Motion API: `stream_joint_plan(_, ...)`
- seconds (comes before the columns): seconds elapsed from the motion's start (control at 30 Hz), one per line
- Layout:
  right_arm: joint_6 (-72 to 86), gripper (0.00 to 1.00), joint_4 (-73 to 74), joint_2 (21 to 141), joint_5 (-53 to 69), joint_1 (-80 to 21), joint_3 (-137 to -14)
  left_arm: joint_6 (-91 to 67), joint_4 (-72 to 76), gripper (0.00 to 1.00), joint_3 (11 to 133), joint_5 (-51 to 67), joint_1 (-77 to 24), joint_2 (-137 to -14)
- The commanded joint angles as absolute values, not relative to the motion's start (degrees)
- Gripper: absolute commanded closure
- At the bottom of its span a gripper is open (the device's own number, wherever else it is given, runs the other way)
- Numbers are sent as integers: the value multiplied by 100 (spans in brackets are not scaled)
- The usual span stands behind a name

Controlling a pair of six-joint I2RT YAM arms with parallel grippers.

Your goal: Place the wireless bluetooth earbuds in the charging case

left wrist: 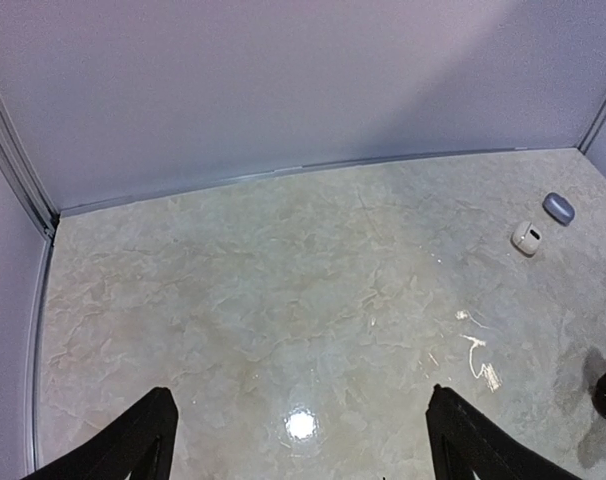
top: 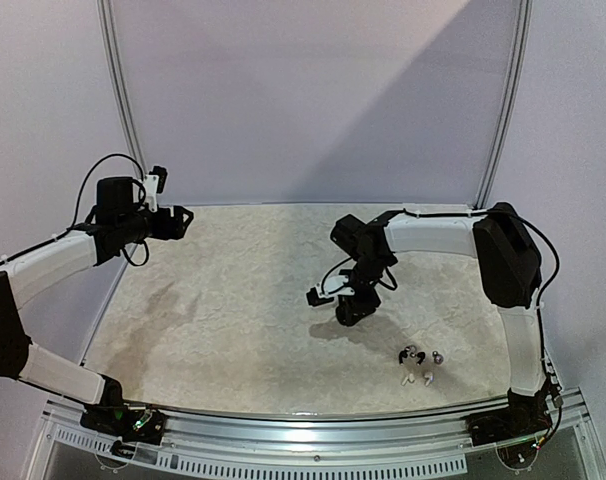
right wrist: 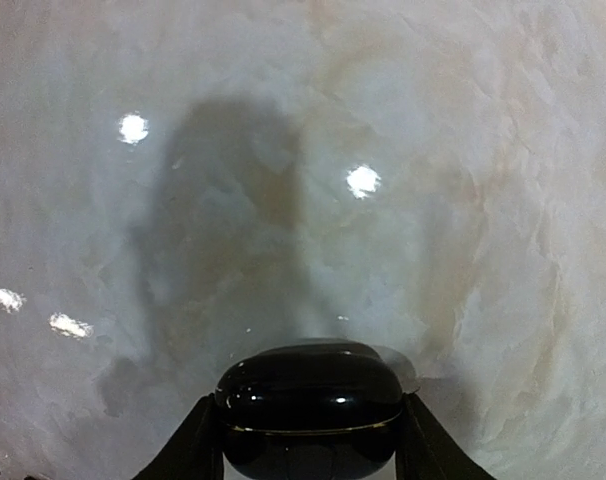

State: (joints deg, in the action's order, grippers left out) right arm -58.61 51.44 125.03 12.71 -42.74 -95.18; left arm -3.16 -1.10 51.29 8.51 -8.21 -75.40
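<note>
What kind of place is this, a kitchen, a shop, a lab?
Probably a lab test cell: plain white wall panels, a marble-patterned tabletop, a left arm and right arm bolted to an aluminium rail.

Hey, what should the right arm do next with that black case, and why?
Probably lift the black case slightly off the table. The right pincer has its fingers against both sides, so it looks gripped. The earbuds lie apart from it, nearer the arm's base.
</note>
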Motion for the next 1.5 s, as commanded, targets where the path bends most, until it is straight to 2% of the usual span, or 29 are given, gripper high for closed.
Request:
stream_joint_plan(0.0, -5429, 67, 4666, 12370, 1356, -4277, -9459, -406, -247, 12, 5273, 1074, -905, -7499)
stream_joint_plan(0.1, -4739, 72, 3659, 11913, 1527, -4287, -9261, -642, -404, 14, 5421, 1422, -925, -7484)
stream_joint_plan(0.2, -3739, 74, 1889, 11308, 1257, -4425, -8778, -1110, -438, 16, 5598, 2069, -987, -7518)
stream_joint_plan(0.37, -2583, 78, -347, 10977, -508, -5166, -8741, -1557, -315, 17, 5974, 3090, -1352, -7663)
stream_joint_plan(0.47, -2379, 79, -1170, 11251, -1378, -5516, -9043, -1119, -613, 13, 6305, 3462, -1705, -7767)
stream_joint_plan(0.6, -2429, 80, -2037, 11584, -1949, -5860, -9205, -802, -1048, 10, 6818, 3899, -1983, -7975)
stream_joint_plan(0.77, -2411, 81, -2515, 11639, -1885, -6004, -9233, -25, -1645, 10, 7010, 4190, -2173, -8101)
stream_joint_plan(0.97, -2542, 81, -2503, 11681, -1909, -6089, -9264, -16, -1929, 28, 7230, 4264, -2231, -8321)
stream_joint_plan(1.07, -2544, 81, -2525, 11663, -1859, -6086, -9264, 213, -1998, 33, 7190, 4353, -2251, -8305)
stream_joint_plan(1.47, -2730, 82, -2585, 11698, -1106, -6101, -9240, -208, -1502, 68, 7146, 4372, -2255, -8377)
